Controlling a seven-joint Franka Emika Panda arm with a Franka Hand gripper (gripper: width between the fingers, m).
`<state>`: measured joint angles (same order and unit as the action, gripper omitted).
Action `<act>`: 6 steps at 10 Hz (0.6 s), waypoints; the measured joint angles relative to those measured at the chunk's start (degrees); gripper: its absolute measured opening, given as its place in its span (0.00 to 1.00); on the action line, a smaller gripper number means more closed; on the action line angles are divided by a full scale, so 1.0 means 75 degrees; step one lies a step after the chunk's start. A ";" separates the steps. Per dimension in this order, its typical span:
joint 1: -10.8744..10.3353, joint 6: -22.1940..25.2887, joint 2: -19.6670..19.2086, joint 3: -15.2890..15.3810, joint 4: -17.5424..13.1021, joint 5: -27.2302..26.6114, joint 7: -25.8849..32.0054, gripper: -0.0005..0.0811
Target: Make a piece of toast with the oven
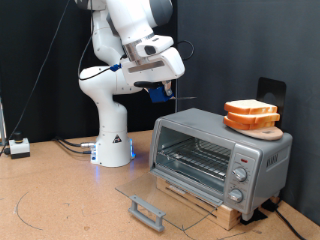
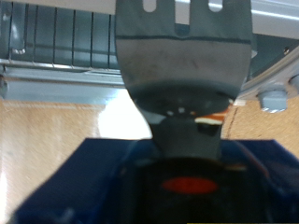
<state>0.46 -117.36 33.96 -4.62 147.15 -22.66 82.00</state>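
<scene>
The silver oven [image 1: 222, 152] stands at the exterior view's right with its glass door [image 1: 170, 195] folded down flat, the grey bar handle [image 1: 147, 210] nearest the camera and the wire rack [image 1: 195, 155] bare. Three stacked bread slices [image 1: 250, 110] rest on a round wooden board [image 1: 262, 130] on the oven's roof; I cannot tell which one is the piece of toast. My gripper [image 1: 163, 97] hangs in the air above and left of the oven, holding a spatula. In the wrist view a broad grey spatula blade [image 2: 184, 65] fills the middle, with the oven rack [image 2: 56, 42] behind it.
The arm's white base [image 1: 112, 140] stands behind the open door. A small white box [image 1: 18, 148] and cables lie on the tabletop at the exterior view's left. A black object [image 1: 272, 92] stands behind the oven. Two round knobs [image 1: 238, 176] face front.
</scene>
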 joint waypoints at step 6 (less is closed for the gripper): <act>0.0557 -0.0537 0.0290 0.0736 0.0346 -0.0001 -0.2985 0.51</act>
<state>4.64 -121.38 36.14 0.89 149.75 -22.66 59.61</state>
